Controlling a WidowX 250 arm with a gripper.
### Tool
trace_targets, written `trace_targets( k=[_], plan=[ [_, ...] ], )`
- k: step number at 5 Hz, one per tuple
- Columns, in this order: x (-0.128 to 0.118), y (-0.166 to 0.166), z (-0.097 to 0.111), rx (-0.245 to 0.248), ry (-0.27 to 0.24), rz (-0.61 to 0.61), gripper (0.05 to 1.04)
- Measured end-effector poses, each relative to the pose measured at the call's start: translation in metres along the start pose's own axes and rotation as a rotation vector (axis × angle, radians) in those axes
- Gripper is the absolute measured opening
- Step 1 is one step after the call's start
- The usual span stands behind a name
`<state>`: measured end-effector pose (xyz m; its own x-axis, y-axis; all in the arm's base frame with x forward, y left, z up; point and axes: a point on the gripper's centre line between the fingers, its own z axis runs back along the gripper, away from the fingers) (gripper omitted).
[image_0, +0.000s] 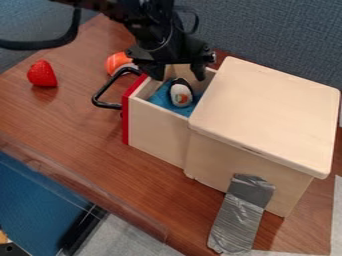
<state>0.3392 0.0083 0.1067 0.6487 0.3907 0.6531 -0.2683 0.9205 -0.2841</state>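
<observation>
The black gripper (179, 74) hangs over the pulled-out drawer of a wooden box, its two fingers spread wide apart with nothing between them. Below and between the fingertips, a small black and white penguin-like toy (181, 94) with an orange patch lies in the drawer (157, 125) on a blue lining. The drawer has a red front with a black handle (103, 96) facing left. Behind the handle, an orange ball-like object (117, 62) with a white part rests on the table, partly hidden. A red strawberry toy (43, 74) stands at the left.
The box's pale wooden top (270, 112) takes up the right side. Grey tape (242, 215) runs from the box's side to the brown table (87, 127). A grey-blue fabric panel (274, 30) stands behind. The table's edge slants across the lower left.
</observation>
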Motion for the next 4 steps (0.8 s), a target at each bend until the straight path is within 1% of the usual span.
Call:
trace_targets(
  k=[2,3,4],
  plan=[
    [-0.003,0.004,-0.009,0.018,-0.006,-0.018,1.0],
    [-0.009,0.006,-0.017,0.031,0.018,-0.019,1.0],
    [-0.008,0.006,-0.021,0.038,0.027,-0.025,0.95]
  ],
)
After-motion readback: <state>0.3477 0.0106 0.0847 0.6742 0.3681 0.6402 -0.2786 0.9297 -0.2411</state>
